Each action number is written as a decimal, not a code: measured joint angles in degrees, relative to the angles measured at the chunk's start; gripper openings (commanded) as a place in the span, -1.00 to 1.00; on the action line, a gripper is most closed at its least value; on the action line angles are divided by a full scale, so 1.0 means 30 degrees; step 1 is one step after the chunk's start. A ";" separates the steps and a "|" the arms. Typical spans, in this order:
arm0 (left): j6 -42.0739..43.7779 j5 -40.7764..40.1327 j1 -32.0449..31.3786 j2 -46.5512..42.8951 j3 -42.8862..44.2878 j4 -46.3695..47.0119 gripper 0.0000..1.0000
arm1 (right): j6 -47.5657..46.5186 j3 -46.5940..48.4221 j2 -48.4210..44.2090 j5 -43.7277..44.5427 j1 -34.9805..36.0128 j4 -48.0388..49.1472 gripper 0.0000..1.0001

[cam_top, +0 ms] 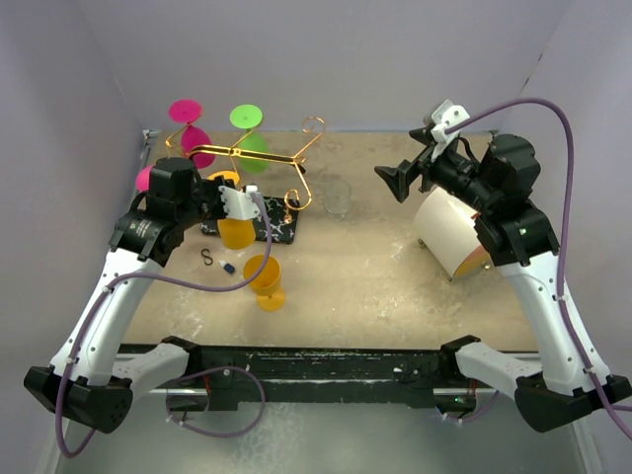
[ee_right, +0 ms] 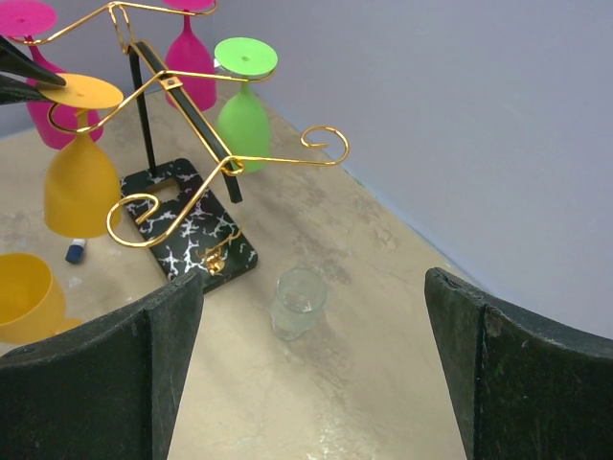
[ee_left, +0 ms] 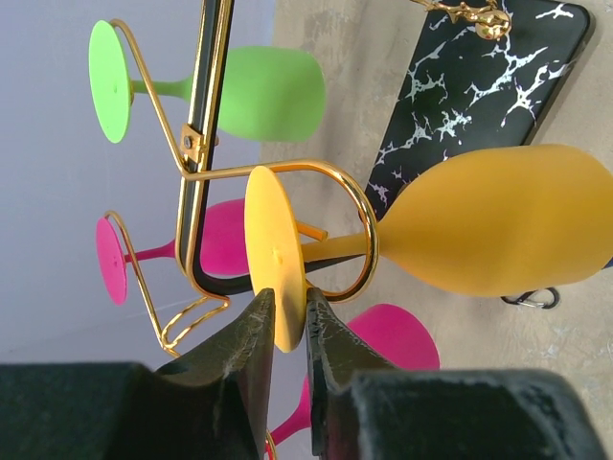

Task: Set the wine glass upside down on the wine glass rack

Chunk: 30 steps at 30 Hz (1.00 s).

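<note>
The yellow wine glass (ee_left: 498, 230) hangs upside down in a loop of the wine glass rack (ee_left: 479, 96). The left end effector (ee_left: 287, 297) has a finger on each side of the glass's foot, but I cannot tell if they press it. The right end effector (ee_right: 306, 283) is wide apart.

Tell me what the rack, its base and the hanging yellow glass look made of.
The rack: thin metal wire, polished gold finish, with bright glints. The base: black slab with white veining, marble or an imitation. The yellow glass: opaque, matte, even colour, so likely plastic or silicone rather than real glass.
</note>
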 measured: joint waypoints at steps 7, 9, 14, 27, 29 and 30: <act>0.0102 -0.0175 0.0000 -0.0015 0.0000 -0.0248 -0.44 | 0.0036 0.0000 0.0029 -0.0109 0.0000 0.0000 1.00; 0.0211 -0.0240 0.0000 -0.0022 0.0000 -0.0321 -0.44 | 0.0036 0.0000 0.0029 -0.0153 0.0000 0.0000 1.00; 0.0459 -0.0503 0.0000 -0.0029 0.0000 -0.0576 -0.42 | 0.0036 -0.0007 0.0029 -0.0321 -0.0022 0.0000 1.00; 0.0568 -0.0860 0.0000 -0.0051 0.0000 -0.1333 -0.29 | 0.0044 -0.0160 0.0022 -0.0525 -0.0138 0.0036 1.00; 0.0612 -0.0962 0.0000 -0.0095 0.0000 -0.1421 -0.25 | 0.0044 -0.0160 0.0022 -0.0532 -0.0138 0.0044 1.00; 0.0685 -0.1013 0.0000 -0.0138 0.0000 -0.1479 -0.22 | 0.0044 -0.0160 0.0029 -0.0532 -0.0138 0.0051 1.00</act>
